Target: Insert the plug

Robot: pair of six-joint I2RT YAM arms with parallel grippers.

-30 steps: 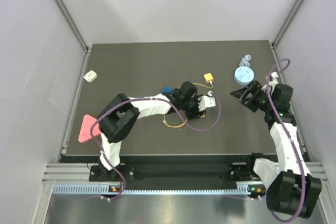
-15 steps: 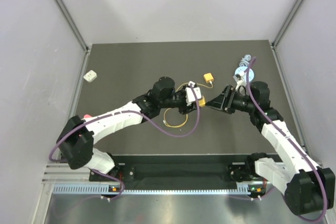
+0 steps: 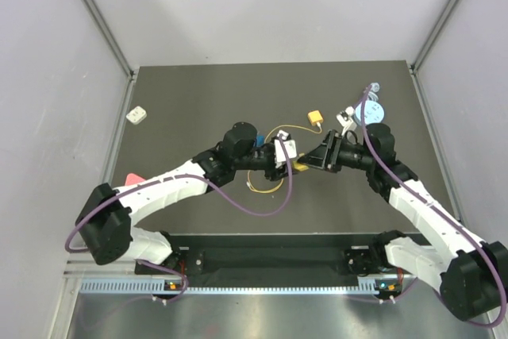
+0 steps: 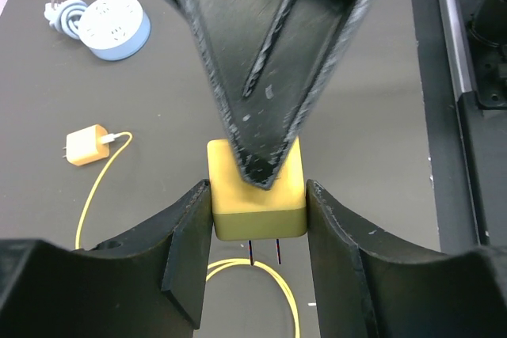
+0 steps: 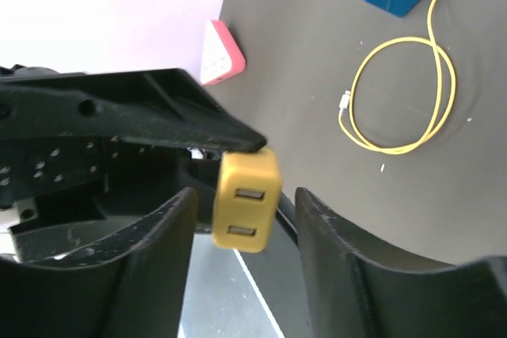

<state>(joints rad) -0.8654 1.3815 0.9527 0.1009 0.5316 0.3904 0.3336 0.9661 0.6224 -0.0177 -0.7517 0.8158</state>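
A small yellow block on a thin yellow cable [image 3: 267, 183] is lying on the dark table behind both grippers; the left wrist view shows it at far left. No gripper touches it. My left gripper [image 3: 286, 156] is shut on the plug, a similar yellow block without a cable [image 4: 257, 210], two prongs pointing back at the wrist. My right gripper [image 5: 245, 195] faces it, its fingers either side of that block [image 5: 246, 199] with a gap on each side. Two slots show on the block's front.
A blue power strip [image 3: 252, 139] lies behind the left gripper. A round pale-blue socket [image 3: 367, 112] with a coiled white cord sits at the back right. A pink piece [image 3: 132, 178] lies at the left edge, a small white item [image 3: 137, 115] further back.
The right arm swung to the table's middle; the left gripper, already there, rose. The right gripper came in around the yellow block held by the left gripper, and its jaws narrowed.
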